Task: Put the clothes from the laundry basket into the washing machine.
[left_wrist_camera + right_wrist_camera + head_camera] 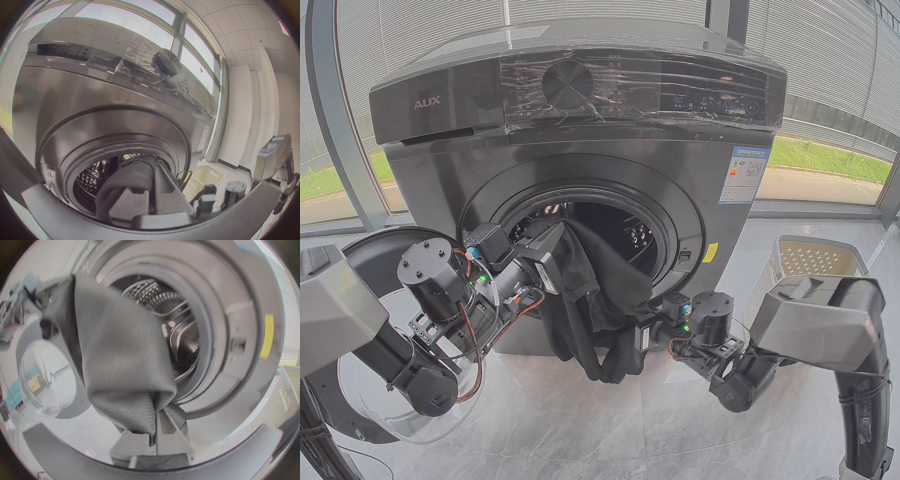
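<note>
The left gripper (553, 234) is clamping the garment's (600, 294) top at the drum mouth (625, 231). The right gripper (640, 334) is pinching a lower fold, probably to feed the hanging tail inside. The basket (819, 256) is sitting beside the washer (600, 150) on grey tile (600, 425), with windows (831, 62) behind.

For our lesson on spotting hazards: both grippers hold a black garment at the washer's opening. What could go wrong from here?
1. Most of the black garment hangs outside, below the drum opening; released now, it may slide to the floor.
2. The left gripper and right gripper both clamp it; pulling apart could stretch or tear it.
</note>
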{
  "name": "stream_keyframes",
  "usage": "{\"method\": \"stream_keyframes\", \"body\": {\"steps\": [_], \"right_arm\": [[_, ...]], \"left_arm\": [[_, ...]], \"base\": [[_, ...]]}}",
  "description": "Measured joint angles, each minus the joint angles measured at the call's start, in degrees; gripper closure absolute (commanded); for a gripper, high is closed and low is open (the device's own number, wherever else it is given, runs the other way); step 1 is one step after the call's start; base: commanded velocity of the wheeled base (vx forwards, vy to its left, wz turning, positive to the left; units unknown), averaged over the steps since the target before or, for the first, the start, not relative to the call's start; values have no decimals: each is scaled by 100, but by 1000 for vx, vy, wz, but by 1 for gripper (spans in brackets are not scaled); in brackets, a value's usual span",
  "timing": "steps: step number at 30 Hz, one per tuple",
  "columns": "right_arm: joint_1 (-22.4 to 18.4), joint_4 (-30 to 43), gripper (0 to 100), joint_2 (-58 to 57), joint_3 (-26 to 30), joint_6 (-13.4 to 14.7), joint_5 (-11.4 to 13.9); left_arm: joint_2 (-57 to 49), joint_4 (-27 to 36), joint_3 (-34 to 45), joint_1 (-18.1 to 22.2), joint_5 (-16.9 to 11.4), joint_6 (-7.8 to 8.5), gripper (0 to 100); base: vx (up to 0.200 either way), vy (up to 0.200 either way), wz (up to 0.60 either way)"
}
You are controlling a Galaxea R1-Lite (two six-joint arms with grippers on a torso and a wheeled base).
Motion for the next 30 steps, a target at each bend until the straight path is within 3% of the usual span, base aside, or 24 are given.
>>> {"method": "stream_keyframes", "body": {"steps": [9,15,30], "right_arm": [[-588,-243,100,-1309,1073,-44,364],[-699,-522,100,-1827,1580,-11,467],[-190,-750,100,-2690,2594,273,480]], "left_arm": [[-199,-4,752,219,-83,-60,100],[-641,-9,1370,245,-206,-96,100],[-1141,-9,1886,201,-284,-130,100]], "base": [[0,0,0],[0,0,0],[0,0,0]]}}
